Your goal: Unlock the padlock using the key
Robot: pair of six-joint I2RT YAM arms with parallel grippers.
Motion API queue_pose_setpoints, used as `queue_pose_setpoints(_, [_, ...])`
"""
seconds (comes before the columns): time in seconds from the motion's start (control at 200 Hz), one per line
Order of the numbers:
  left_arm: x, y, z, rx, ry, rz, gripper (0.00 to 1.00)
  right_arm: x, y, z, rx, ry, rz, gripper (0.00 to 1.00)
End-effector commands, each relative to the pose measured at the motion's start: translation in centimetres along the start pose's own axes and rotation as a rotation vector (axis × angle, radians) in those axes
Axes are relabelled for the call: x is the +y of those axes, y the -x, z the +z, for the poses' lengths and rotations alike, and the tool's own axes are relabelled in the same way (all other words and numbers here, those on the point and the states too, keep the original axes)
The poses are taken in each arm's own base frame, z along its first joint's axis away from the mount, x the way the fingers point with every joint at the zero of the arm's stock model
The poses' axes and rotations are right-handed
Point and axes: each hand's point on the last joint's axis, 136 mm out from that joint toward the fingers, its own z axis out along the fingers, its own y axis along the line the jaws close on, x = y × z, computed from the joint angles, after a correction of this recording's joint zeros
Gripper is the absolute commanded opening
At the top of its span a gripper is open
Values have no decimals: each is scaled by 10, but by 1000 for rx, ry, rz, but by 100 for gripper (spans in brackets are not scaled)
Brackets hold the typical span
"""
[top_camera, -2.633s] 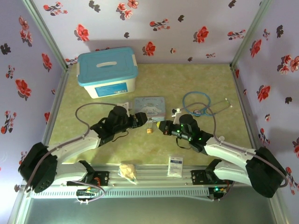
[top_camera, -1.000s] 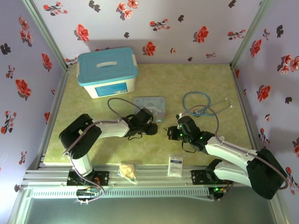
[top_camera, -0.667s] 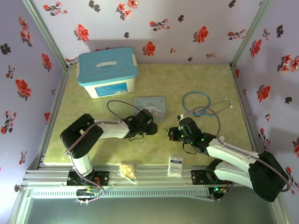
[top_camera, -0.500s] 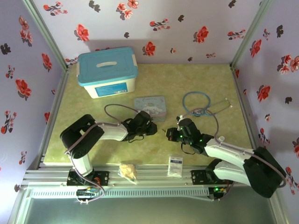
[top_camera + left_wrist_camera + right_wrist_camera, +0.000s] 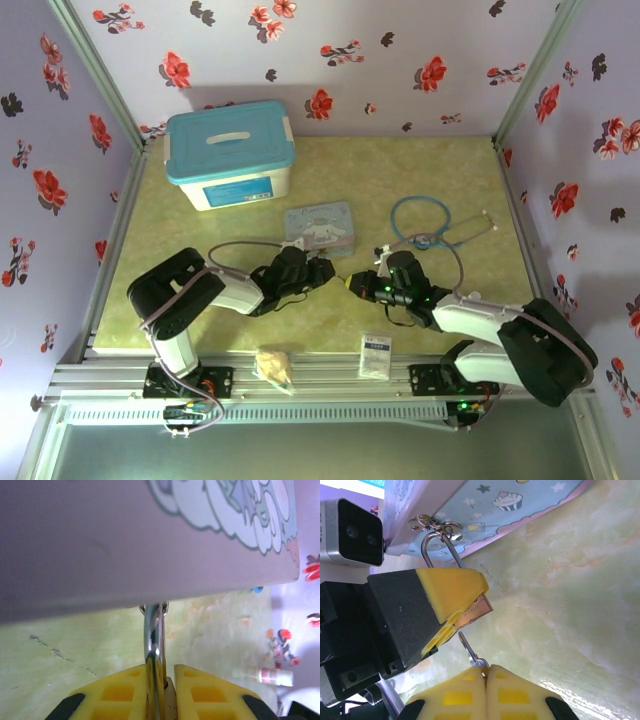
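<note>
The padlock (image 5: 475, 611) is held just above the green tabletop (image 5: 580, 595), right at the near edge of the pale blue cartoon tin (image 5: 150, 540). The left gripper (image 5: 161, 671) has its yellow fingers pinched tight on the brass body. The padlock's long axis runs from tin to right arm. Its silvery shackle points at the tin and reaches the tin's edge, and its bottom face is turned towards the right gripper (image 5: 485, 673). That gripper's fingers are pressed together on the head of the key (image 5: 468, 650). The thin key blade slants up and left in the right wrist view, in line with the padlock. Its tip is just beside the brass bottom face, but whether it touches cannot be told.
</note>
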Motion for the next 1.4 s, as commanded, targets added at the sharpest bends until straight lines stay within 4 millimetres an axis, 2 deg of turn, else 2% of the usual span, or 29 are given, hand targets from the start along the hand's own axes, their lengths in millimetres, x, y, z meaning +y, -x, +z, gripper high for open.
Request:
queue_pose_setpoints(0.0, [-2, 8, 0, -50, -59, -117, 0, 6, -1, -1, 24, 60, 19, 0])
queue_pose_setpoints(0.355, [3, 11, 1, -84, -82, -176, 0, 7, 8, 19, 44, 129, 184, 0])
queue_pose_setpoints(0.575, [2, 15, -7, -63, 24, -59, 0, 4, 11, 22, 41, 108, 170, 0])
queue_pose_setpoints(0.76, [15, 23, -14, -57, 41, -76, 0, 1, 10, 19, 49, 75, 150, 0])
queue_pose_setpoints(0.91, [1, 24, -10, -38, -5, -83, 0, 7, 11, 24, 60, 118, 196, 0])
queue_pose_setpoints(1.015, [-5, 26, -16, 3, 126, 60, 2, 6, 12, 25, 52, 116, 217, 0])
queue_pose_setpoints(1.075, [-8, 29, -21, 8, 143, 97, 0, 2, 12, 23, 45, 97, 210, 0])
queue_pose_setpoints(1.225, [-5, 31, -22, 27, 108, 38, 0, -4, 9, 24, 52, 63, 199, 0])
queue_pose_setpoints(1.39, [-17, 36, -16, 7, 49, -27, 0, 12, 15, 26, 39, 160, 238, 0])
